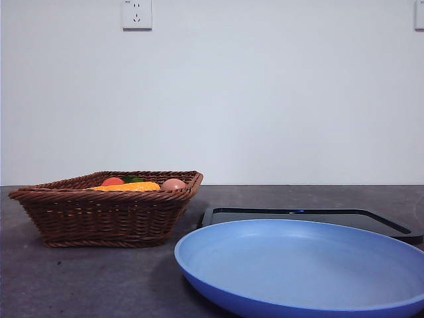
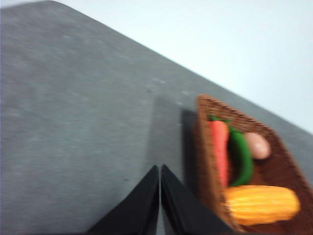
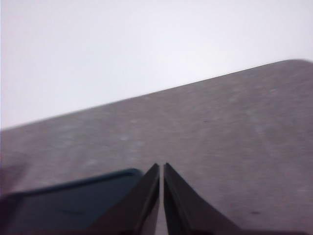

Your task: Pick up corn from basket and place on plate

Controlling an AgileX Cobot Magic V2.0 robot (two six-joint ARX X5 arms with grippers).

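Corn (image 2: pixel 262 204): an orange-yellow ridged cob lying on its side inside the basket, at the end nearest the left gripper; in the front view it shows only as a yellow strip (image 1: pixel 128 187) above the rim.
Basket (image 1: pixel 106 215): dark-brown woven wicker with flared sides, standing on the left part of the grey table (image 1: pixel 86 285).
Other basket contents: a long red vegetable (image 2: pixel 219 149) lies along one wall, a green vegetable (image 2: pixel 242 156) lies just beside it, and a peach-coloured egg shape (image 2: pixel 257 145) sits past the green one. The red and green pieces end close to the corn.
Plate (image 1: pixel 305 268): large, round, light blue, in the right foreground, near the basket but not touching it.
Black tray (image 1: pixel 311 218): flat, directly behind the plate, which hides its front edge.
Wall: plain white, with a socket (image 1: pixel 136 14) above the basket.
Left gripper (image 2: pixel 160 169): clenched, jaws pressed together with nothing between them, above bare table just outside the basket's wall.
Right gripper (image 3: pixel 161 166): clenched on nothing, above the table with the tray's corner (image 3: pixel 63 205) beside it.
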